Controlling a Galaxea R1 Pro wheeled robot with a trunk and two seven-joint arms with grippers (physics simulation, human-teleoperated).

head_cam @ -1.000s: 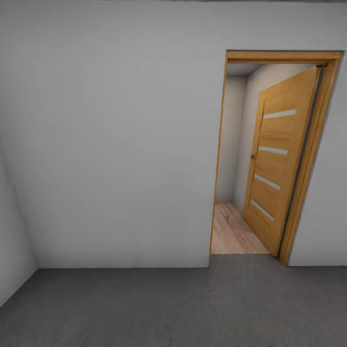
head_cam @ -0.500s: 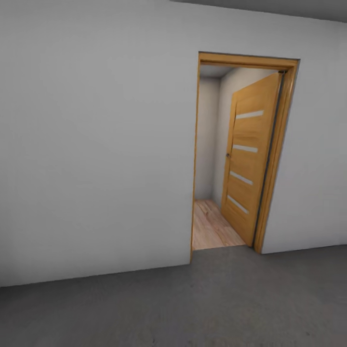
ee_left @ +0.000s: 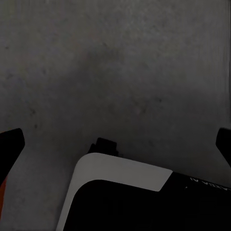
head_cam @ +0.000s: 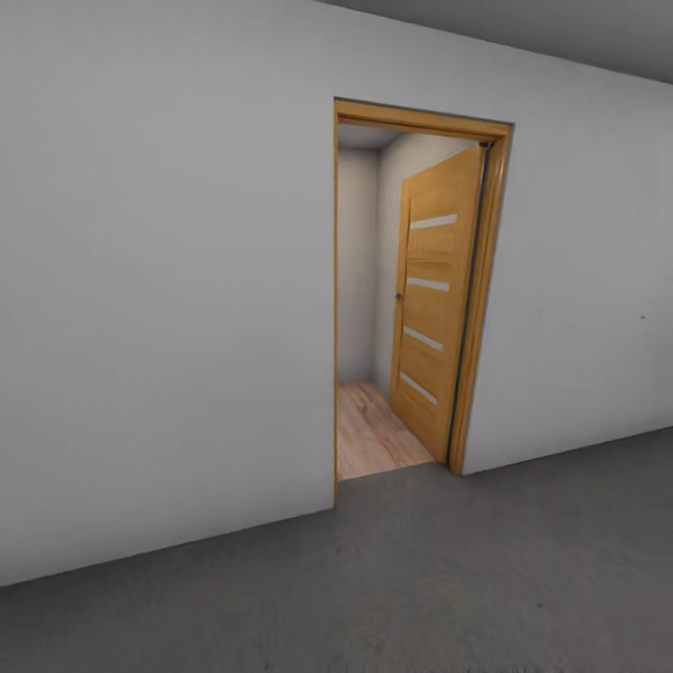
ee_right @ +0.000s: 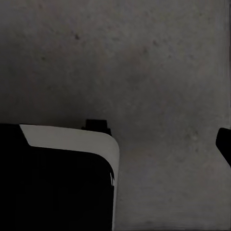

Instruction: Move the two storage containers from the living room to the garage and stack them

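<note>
I am in the garage, facing its orange-wood door, which stands open onto wood-plank flooring. My left gripper hangs wide over the concrete floor; an orange-red sliver beside one fingertip may be a container. My right gripper's opening I cannot tell.

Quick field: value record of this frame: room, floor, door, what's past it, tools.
room: bare space with a plain white-grey wall
floor: rough grey concrete; the same mottled grey shows below both wrist cameras
door: orange-wood door with pale stripes, swung open away from the robot, hinged on the right of its frame
beyond doorway: light wood-plank flooring and white walls
left tool: fingertips wide apart, nothing between them
right tool: one dark fingertip at the picture's edge; state unclear
containers: none to report here
</note>
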